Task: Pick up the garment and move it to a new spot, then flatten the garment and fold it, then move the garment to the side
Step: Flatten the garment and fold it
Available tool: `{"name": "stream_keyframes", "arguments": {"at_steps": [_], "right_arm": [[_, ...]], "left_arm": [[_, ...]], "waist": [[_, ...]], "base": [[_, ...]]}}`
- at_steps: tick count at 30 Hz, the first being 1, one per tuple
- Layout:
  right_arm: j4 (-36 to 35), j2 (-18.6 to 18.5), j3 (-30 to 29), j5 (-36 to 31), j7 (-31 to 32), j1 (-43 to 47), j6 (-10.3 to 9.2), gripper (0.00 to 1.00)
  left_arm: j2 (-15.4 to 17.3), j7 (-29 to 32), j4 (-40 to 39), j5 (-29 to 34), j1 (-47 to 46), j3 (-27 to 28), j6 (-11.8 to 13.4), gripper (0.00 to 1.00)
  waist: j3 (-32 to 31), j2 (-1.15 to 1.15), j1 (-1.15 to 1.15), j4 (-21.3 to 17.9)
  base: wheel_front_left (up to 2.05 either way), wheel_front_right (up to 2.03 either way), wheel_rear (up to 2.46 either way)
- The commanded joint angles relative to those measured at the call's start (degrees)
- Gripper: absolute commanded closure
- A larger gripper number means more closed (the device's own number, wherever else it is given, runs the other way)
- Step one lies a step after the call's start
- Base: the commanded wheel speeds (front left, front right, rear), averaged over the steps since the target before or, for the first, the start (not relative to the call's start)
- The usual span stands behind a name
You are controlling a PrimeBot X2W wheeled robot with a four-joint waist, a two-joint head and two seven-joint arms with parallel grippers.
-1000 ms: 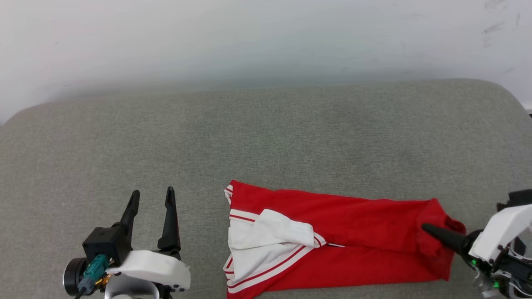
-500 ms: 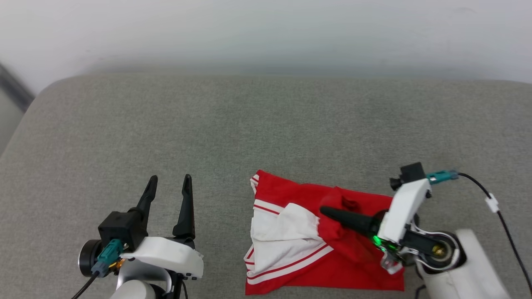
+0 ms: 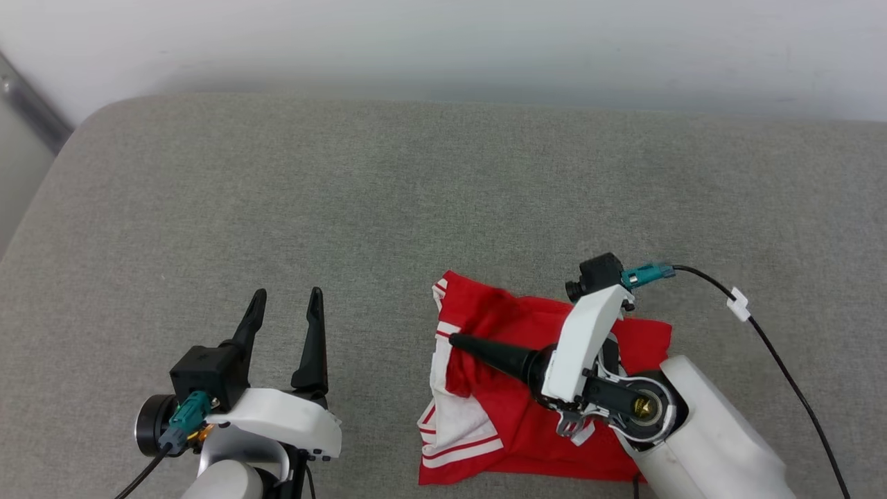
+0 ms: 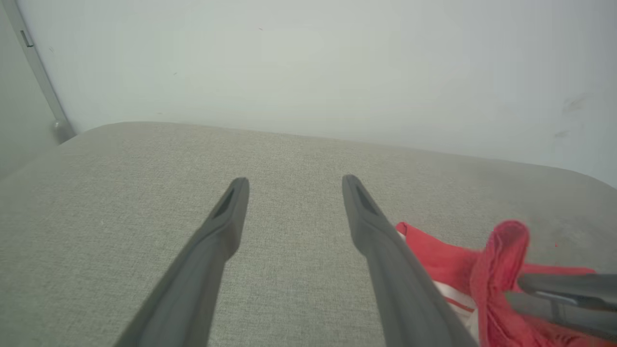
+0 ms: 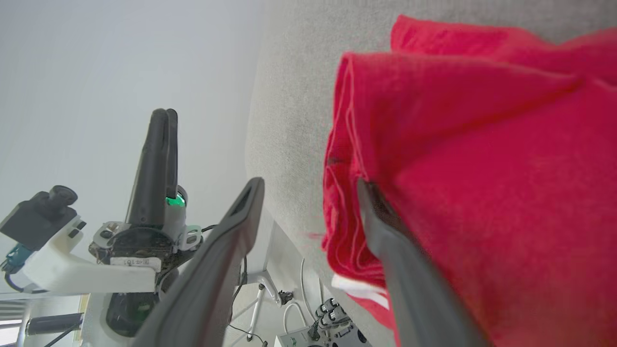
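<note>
The garment (image 3: 506, 416), a red T-shirt with white, stripe-trimmed sleeves, lies folded over itself on the grey cushioned surface (image 3: 416, 208). My right gripper (image 3: 457, 341) lies across its top, fingers pointing left. In the right wrist view the right gripper (image 5: 309, 184) is open, with folded red cloth of the garment (image 5: 482, 168) lying against one finger. My left gripper (image 3: 287, 294) stands open to the garment's left, over bare cushion with nothing in it. The left wrist view has the left gripper (image 4: 295, 182) open, the garment (image 4: 496, 250) at lower right.
A pale wall (image 3: 443, 41) runs behind the cushion's far edge. A black cable (image 3: 783, 367) trails from the right wrist across the cushion on the right. A metal strip (image 3: 28, 104) stands at the far left corner. Wide bare cushion lies beyond and left of the garment.
The camera has shifted. My right gripper carried the garment's right end leftward over the rest, doubling it, and its jaws have opened. The left gripper stays open in place.
</note>
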Motion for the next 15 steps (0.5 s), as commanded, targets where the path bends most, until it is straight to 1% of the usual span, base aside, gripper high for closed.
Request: {"name": "stream_keyframes", "arguments": {"at_steps": [1, 6, 9, 12, 15], "right_arm": [[-0.7, -0.1, 0.9, -0.8, -0.7, -1.3, 0.02, 0.0], [-6.5, -3.8, 5.4, -5.3, -4.7, -2.6, 0.01, 0.0], [-9.6, -7.6, 7.8, -10.6, -9.0, -3.7, 0.01, 0.0], [-8.5, -11.9, 7.9, -19.5, -14.6, -3.6, 0.0, 0.0], [-5.9, -13.6, 4.9, -27.2, -18.8, -2.2, 0.01, 0.0]], "left_arm": [[0.2, -0.3, 0.1, 0.1, 0.0, 0.3, 0.2, 0.0], [0.2, -0.4, -0.2, 0.0, 0.3, 0.4, 0.6, 0.0], [0.0, -0.5, -0.2, -0.1, 0.6, 0.4, 0.9, 0.0], [0.1, -0.7, -0.1, -0.4, 1.2, 0.6, 1.0, 0.0], [0.2, -0.9, -0.1, -0.4, 1.8, 0.8, 1.3, 0.0]], "waist": [[0.0, 0.0, 0.0, -0.3], [-0.3, 0.0, 0.0, -1.6], [-0.7, 0.0, 0.0, -2.4], [-1.5, 0.0, 0.0, -3.6], [-2.3, 0.0, 0.0, -4.8]], "base": [[0.0, 0.0, 0.0], [0.0, 0.0, 0.0], [0.0, 0.0, 0.0], [0.0, 0.0, 0.0], [0.0, 0.0, 0.0]]}}
